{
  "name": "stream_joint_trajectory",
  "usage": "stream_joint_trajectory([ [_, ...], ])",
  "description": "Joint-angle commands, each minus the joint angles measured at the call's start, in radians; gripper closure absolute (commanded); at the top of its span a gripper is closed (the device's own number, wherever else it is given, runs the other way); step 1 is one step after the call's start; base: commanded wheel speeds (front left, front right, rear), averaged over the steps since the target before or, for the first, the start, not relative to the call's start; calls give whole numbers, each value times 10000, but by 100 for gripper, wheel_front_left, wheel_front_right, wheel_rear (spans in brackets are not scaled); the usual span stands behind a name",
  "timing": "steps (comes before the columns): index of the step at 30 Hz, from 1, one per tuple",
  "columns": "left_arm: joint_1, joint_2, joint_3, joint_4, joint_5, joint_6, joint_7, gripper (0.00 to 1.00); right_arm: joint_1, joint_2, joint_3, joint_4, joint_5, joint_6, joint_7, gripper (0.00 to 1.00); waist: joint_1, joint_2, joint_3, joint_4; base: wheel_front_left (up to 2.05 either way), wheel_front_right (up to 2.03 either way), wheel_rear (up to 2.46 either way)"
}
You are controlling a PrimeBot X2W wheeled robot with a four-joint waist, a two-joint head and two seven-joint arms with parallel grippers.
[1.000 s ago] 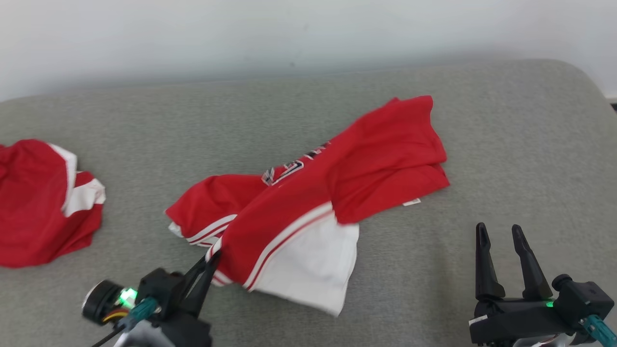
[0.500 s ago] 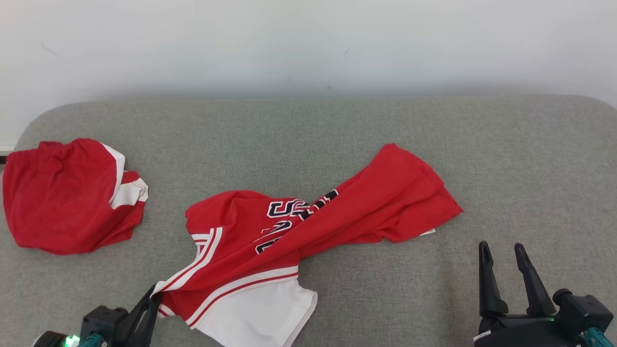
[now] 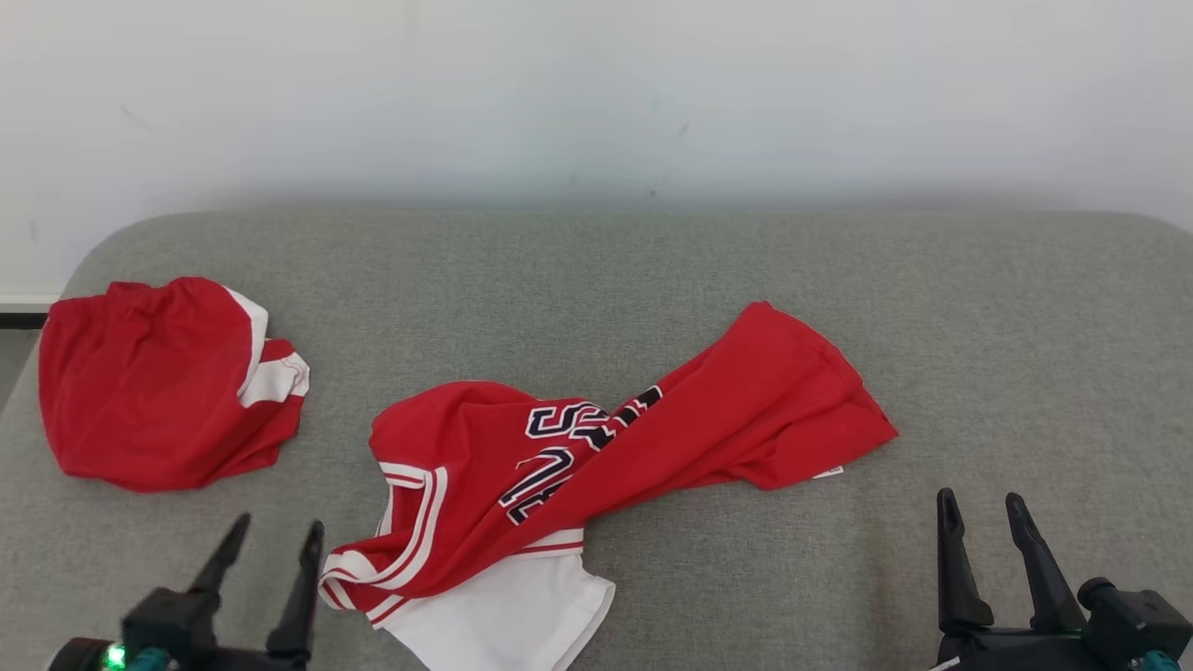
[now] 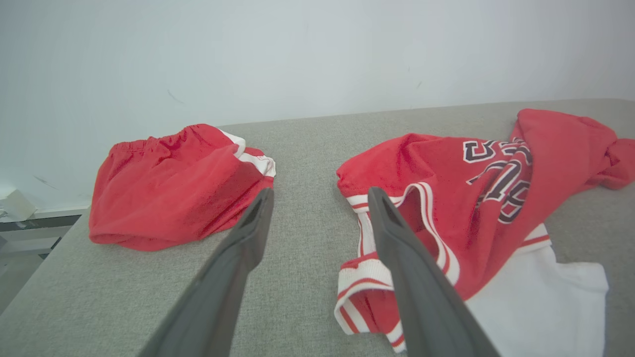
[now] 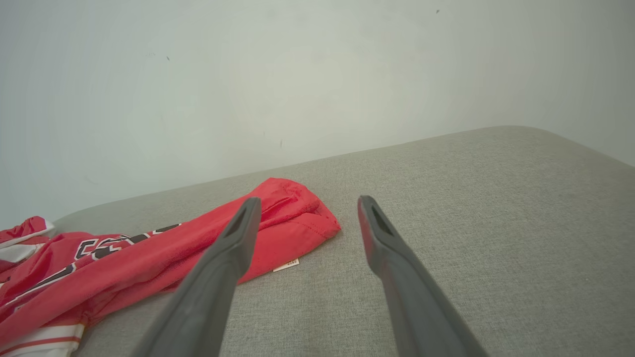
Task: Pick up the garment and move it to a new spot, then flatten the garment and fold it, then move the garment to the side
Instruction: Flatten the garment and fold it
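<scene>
Across the middle of the grey fabric surface (image 3: 1025,326) lies the red jersey (image 3: 708,410) — crumpled, twisted on a diagonal, dark-and-white lettering facing up. Its white panel is at the near end and a small white tag (image 3: 826,473) sits at the right-hand hem. At lower left the left gripper (image 3: 280,524) has its fingers spread wide with nothing between them. Its inner finger is just beside the jersey's striped trim; contact unclear. From the left wrist, bare grey shows between the fingers, with the jersey to one side and the red shorts (image 4: 168,188) to the other. The shorts are bunched at the far left, well apart from the jersey. At lower right the right gripper (image 3: 980,499) is also wide and empty — over bare surface near the jersey's right end. A white wall (image 3: 596,93) stands behind.
</scene>
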Motion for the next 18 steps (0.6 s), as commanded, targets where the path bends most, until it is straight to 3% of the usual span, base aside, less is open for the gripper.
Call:
stream_joint_trajectory([
  [1, 109, -65, 231, -114, -153, 62, -122, 0, 78, -63, -51, -14, -30, -22, -5, 0, 1, 0, -20, 76, 0, 0, 0],
  [11, 747, -740, 2045, -1467, 393, 720, -271, 0, 58, -82, -73, -67, -67, -22, -4, 0, 1, 0, -203, 174, 0, 0, 0],
  [18, 1524, -1325, 3165, -1999, 1102, 634, -269, 0, 199, -142, -122, -153, -68, -22, -4, 0, 1, 0, -354, 25, 0, 0, 0],
])
